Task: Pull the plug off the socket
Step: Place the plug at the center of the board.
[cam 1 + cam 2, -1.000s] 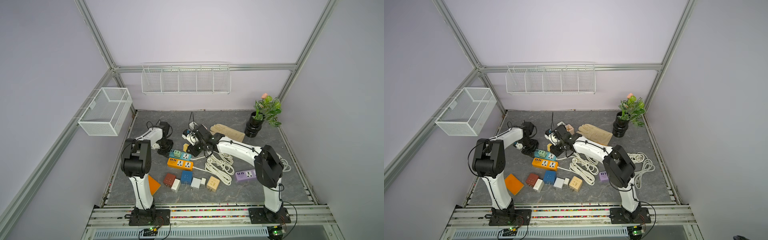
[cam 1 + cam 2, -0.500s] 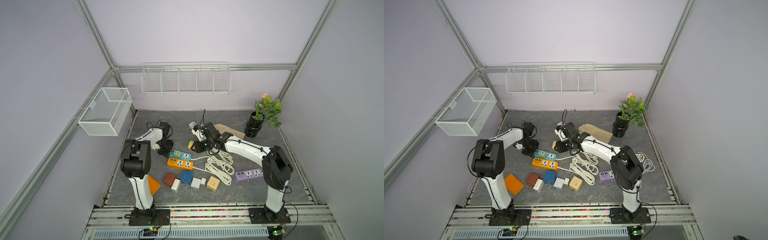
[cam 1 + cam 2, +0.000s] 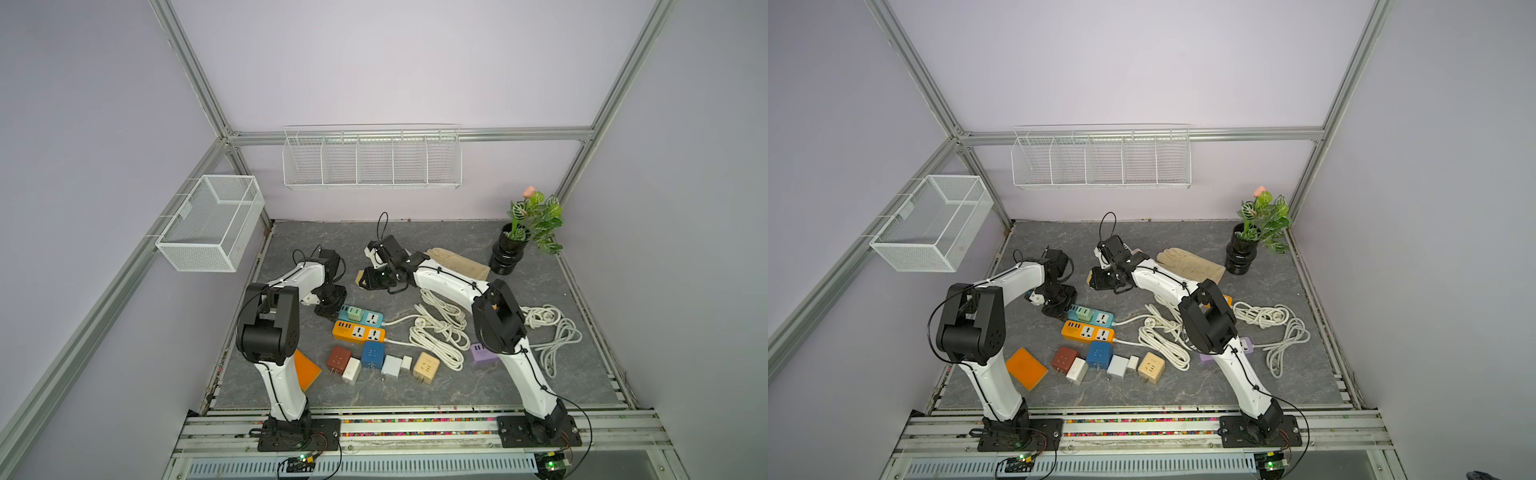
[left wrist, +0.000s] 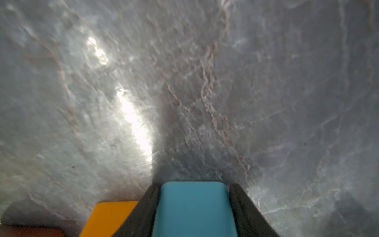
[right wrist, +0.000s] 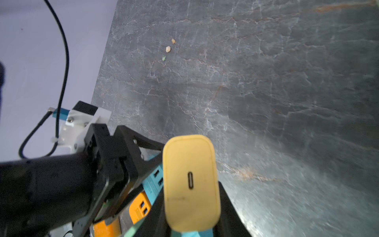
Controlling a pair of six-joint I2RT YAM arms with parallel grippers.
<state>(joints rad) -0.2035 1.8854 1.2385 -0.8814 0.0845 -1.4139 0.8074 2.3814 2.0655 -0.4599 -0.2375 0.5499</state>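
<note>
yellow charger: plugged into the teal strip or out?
Out. Right claw grips yellow charger; both top views show it apart from teal strip.

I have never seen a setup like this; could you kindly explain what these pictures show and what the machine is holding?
These are two robot arms on a dark table. Two pictures look down from overhead; the other two come from a camera on each wrist. On the table lie an orange power strip, white cables, small adapters, a glove and a potted plant. The left pincer is shut on the end of a teal power strip. The right pincer grips a yellow charger plug, held apart from that strip.
</note>
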